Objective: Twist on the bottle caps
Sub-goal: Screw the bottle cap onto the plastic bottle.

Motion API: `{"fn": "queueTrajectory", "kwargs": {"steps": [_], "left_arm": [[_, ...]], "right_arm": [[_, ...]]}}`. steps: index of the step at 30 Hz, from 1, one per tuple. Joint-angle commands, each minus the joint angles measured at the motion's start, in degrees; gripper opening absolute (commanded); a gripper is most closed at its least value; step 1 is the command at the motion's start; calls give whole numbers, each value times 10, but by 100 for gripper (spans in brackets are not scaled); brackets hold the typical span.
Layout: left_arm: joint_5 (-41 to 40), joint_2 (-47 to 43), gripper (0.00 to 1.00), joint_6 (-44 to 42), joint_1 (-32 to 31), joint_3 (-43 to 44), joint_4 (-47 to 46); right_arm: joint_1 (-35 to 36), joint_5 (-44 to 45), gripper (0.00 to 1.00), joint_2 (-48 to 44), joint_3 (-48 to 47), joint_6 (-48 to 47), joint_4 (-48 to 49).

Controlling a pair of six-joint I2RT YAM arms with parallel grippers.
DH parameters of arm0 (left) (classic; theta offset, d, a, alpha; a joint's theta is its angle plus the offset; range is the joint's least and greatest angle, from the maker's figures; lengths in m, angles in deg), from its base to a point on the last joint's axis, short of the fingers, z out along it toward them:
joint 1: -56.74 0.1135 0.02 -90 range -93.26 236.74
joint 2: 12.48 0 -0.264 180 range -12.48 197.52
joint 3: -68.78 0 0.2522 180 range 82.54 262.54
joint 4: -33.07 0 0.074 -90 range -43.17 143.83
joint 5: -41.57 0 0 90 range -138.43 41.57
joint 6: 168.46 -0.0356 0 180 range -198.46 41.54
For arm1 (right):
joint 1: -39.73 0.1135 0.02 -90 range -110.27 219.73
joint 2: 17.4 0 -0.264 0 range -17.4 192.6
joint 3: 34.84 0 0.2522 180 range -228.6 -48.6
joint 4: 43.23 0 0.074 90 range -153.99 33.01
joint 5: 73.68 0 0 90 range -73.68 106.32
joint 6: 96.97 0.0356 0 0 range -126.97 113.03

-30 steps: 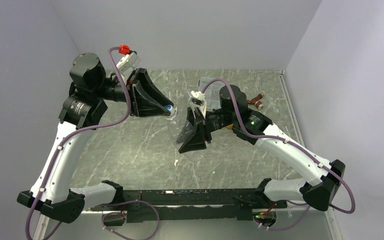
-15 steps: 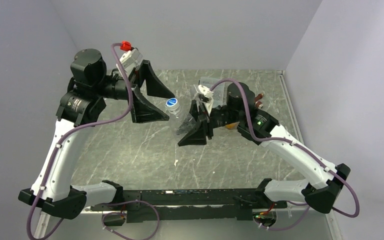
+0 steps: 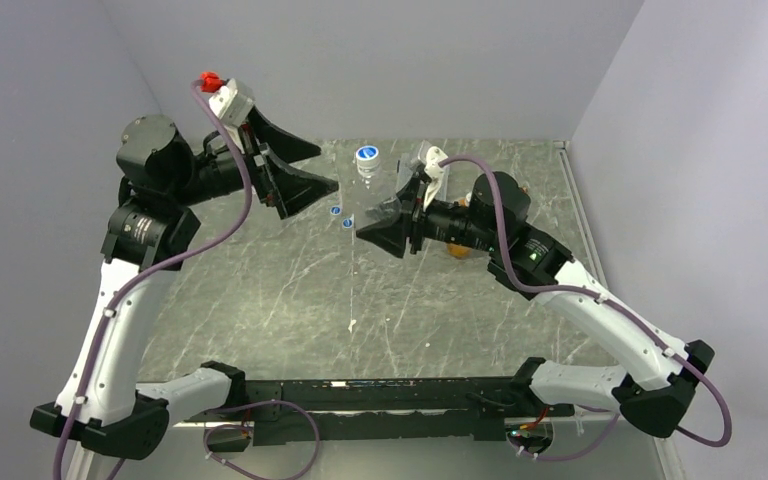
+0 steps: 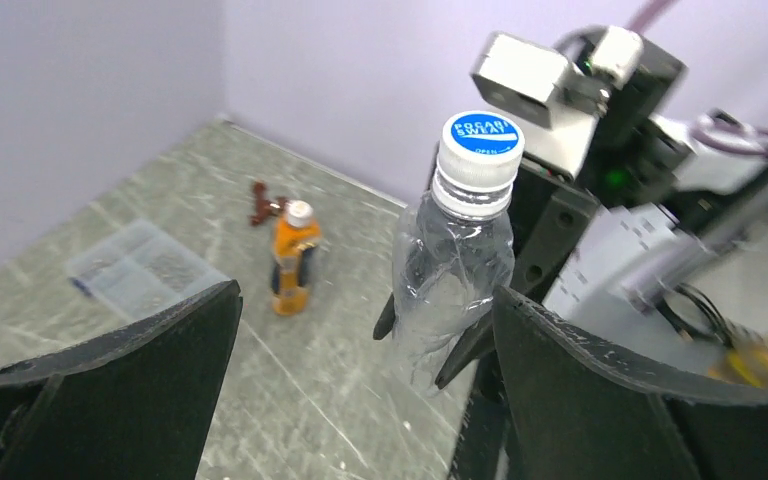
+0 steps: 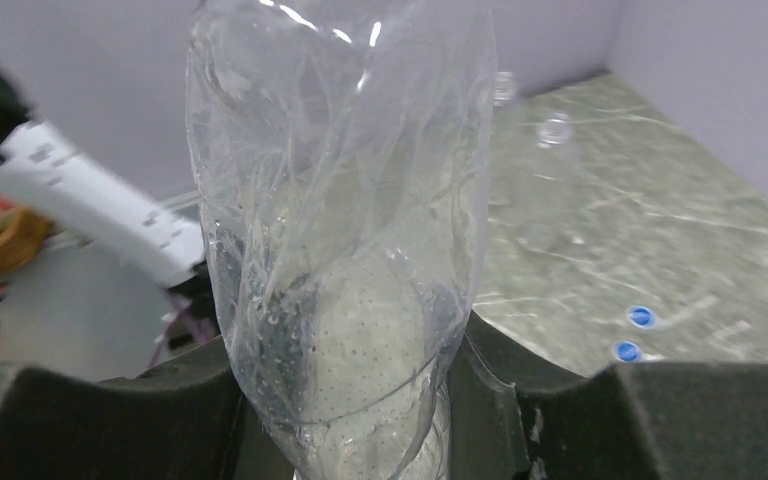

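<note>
Clear crumpled plastic bottle (image 4: pixel 455 270), blue-topped white cap (image 4: pixel 482 140) on, clenched by our right gripper (image 3: pixel 390 225); left gripper (image 3: pixel 325 167) released. We fear thin wall buckling, bottle slipping.

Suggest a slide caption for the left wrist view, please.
Open left claw faces a blue-capped clear bottle held by the right claw; orange bottle stands behind.

Four bottles are counted: three clear bottles (image 4: pixel 455 270) and one orange bottle (image 4: pixel 293 268). One blue cap (image 4: pixel 482 135) is seen on one clear bottle, and two loose caps (image 5: pixel 641 316) near it. One clear box (image 4: pixel 135 268) is seen.
</note>
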Motion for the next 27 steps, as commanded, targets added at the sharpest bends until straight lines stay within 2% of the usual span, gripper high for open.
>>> {"fn": "queueTrajectory", "kwargs": {"steps": [1, 4, 11, 27], "left_arm": [[-174, -21, 99, 22, 3, -10, -79], [-193, -13, 99, 37, 3, -10, -114], [-212, 17, 98, 55, -1, 13, -153], [-273, 91, 85, 45, -65, 69, -101]], "right_arm": [[18, 193, 20, 1, 4, 7, 58], [31, 257, 19, 19, -2, 0, 61], [42, 321, 18, 60, -28, 3, 63], [65, 354, 17, 107, -65, -6, 54]]}}
